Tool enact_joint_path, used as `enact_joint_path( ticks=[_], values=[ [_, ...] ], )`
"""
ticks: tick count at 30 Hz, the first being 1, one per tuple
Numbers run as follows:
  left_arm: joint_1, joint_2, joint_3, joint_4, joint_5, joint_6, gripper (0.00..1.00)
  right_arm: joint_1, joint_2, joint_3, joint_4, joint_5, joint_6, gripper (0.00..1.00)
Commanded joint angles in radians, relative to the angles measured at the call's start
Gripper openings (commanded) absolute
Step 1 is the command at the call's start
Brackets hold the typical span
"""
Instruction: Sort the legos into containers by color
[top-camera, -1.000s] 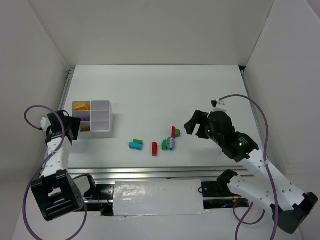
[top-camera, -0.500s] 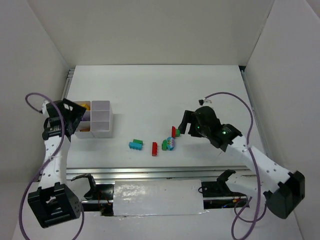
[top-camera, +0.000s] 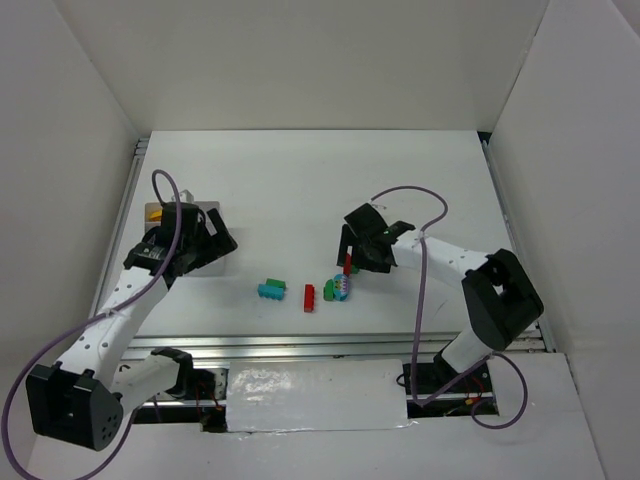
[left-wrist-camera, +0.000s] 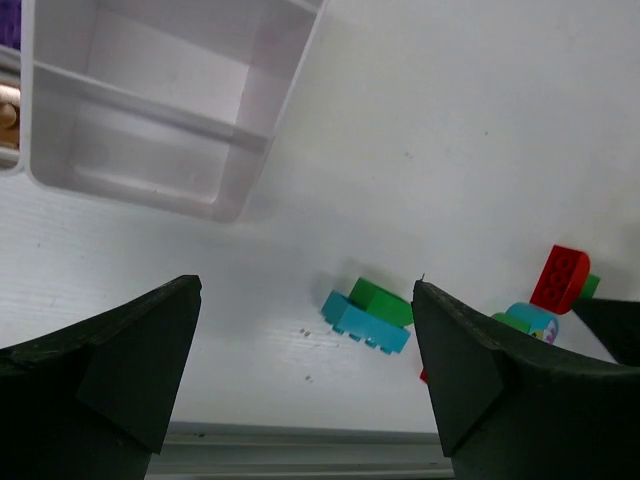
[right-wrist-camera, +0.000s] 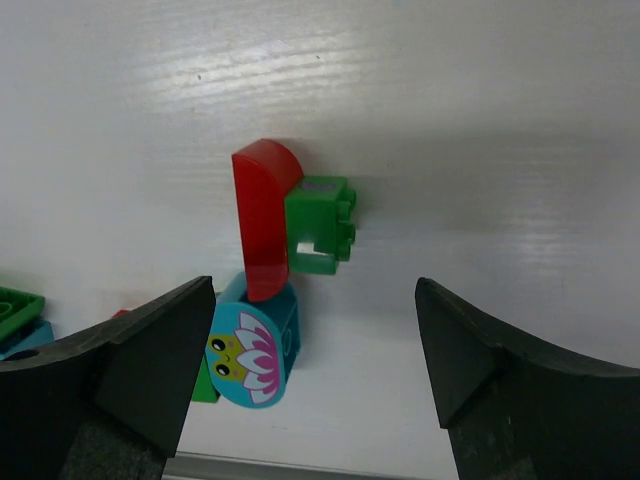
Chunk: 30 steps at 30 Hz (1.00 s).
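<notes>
Legos lie loose on the white table (top-camera: 300, 180), right of the white translucent plastic organiser tray (left-wrist-camera: 250, 150): a red arched brick (right-wrist-camera: 262, 215) touches a green studded brick (right-wrist-camera: 320, 225). The left gripper (left-wrist-camera: 305, 285) and right gripper (right-wrist-camera: 312, 285) hang spread, holding nothing.

Glossy plastic legos (right-wrist-camera: 263, 215); seemingly translucent tray (left-wrist-camera: 283, 105).

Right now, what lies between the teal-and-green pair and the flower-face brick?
The top view shows a small red brick, then a green brick right beside the flower-face brick; the teal-and-green pair sits apart.
</notes>
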Motion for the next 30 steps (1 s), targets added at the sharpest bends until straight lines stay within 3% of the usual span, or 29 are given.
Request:
enact_joint_path(
  ticks=[1, 5, 13, 15, 19, 22, 23, 25, 30],
  values=[
    [-0.023, -0.051, -0.025, -0.007, -0.002, 0.035, 1.0, 0.016, 0.038, 0.061, 0.058, 0.025, 0.026, 0.88],
    [-0.035, -0.055, -0.046, 0.0, 0.024, 0.038, 0.99, 0.017, 0.125, 0.122, 0.018, 0.077, 0.032, 0.86],
    [-0.046, -0.054, -0.057, 0.015, 0.046, 0.039, 0.99, 0.02, 0.182, 0.118, 0.023, 0.106, 0.035, 0.66],
    [-0.046, -0.051, -0.059, 0.015, 0.047, 0.039, 0.99, 0.02, 0.174, 0.107, 0.033, 0.117, 0.035, 0.53],
    [-0.046, -0.042, -0.07, 0.036, 0.067, 0.042, 0.99, 0.023, 0.17, 0.129, 0.029, 0.154, 0.026, 0.46],
    [-0.048, -0.025, -0.07, 0.056, 0.093, 0.047, 0.99, 0.02, 0.181, 0.164, 0.016, 0.178, 0.01, 0.33],
    [-0.048, -0.022, -0.071, 0.064, 0.11, 0.05, 0.99, 0.022, 0.182, 0.182, 0.003, 0.197, 0.006, 0.18],
    [-0.048, -0.02, -0.074, 0.085, 0.165, 0.065, 0.99, 0.02, 0.173, 0.199, -0.014, 0.212, 0.006, 0.05],
    [-0.089, -0.006, -0.083, 0.232, 0.349, 0.081, 0.98, 0.023, 0.073, 0.215, -0.066, 0.212, 0.026, 0.05]
  ],
)
